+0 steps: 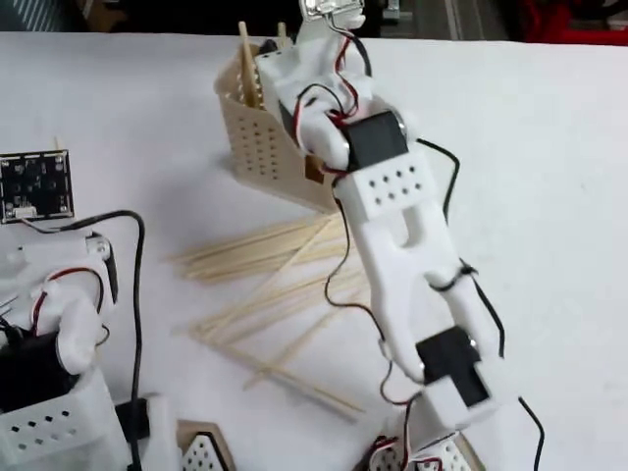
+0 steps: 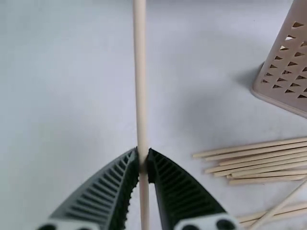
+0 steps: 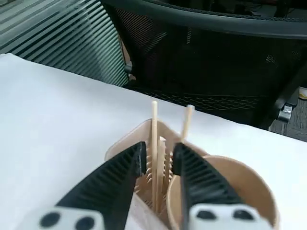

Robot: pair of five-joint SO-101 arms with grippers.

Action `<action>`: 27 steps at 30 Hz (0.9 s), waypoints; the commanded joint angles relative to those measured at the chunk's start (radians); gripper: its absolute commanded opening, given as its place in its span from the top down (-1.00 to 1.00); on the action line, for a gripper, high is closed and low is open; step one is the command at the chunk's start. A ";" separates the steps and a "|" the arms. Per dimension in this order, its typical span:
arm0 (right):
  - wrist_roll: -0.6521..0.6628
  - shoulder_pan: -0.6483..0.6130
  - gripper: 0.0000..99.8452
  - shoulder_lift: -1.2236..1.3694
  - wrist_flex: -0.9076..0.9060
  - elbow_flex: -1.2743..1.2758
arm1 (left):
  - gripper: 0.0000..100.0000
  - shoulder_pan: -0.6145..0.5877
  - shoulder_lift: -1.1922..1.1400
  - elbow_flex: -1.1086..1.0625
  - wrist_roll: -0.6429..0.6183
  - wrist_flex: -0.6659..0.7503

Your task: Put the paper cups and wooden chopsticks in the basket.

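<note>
A beige perforated basket (image 1: pixel 257 137) stands at the far middle of the white table, with chopsticks upright in it. My right gripper (image 3: pixel 159 158) hovers just above the basket's rim (image 3: pixel 120 143). It is open, and a standing chopstick (image 3: pixel 154 134) rises through the gap between its fingers. A brown paper cup (image 3: pixel 235 187) sits inside the basket beside them. Several loose wooden chopsticks (image 1: pixel 275 285) lie scattered mid-table. My left gripper (image 2: pixel 143 158) is shut on a single chopstick (image 2: pixel 139 72) above bare table, left of the basket (image 2: pixel 288 62) and the pile (image 2: pixel 254 163).
My right arm (image 1: pixel 402 255) stretches from the near edge over the scattered sticks to the basket. My left arm (image 1: pixel 49 324) sits at the near left with a black cable (image 1: pixel 137 294) beside it. A black mesh chair (image 3: pixel 201 62) stands beyond the table's far edge.
</note>
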State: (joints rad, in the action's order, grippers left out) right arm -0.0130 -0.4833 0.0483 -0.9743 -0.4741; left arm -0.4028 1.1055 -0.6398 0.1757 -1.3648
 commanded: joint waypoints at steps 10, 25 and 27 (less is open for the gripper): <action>0.011 -0.084 0.96 -0.243 -0.515 -0.006 | 0.95 0.012 0.016 0.071 -0.005 0.025; 0.012 -0.077 0.96 -0.318 -0.645 0.443 | 0.95 0.217 0.010 0.313 -0.008 0.046; 0.012 -0.077 0.96 -0.355 -0.567 0.562 | 0.95 0.248 0.010 0.315 -0.009 0.095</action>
State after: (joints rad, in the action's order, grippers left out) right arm -0.0100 -0.5616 -0.2325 -1.6264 -0.0322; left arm -0.2110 1.1101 -0.3728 0.1757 -1.3387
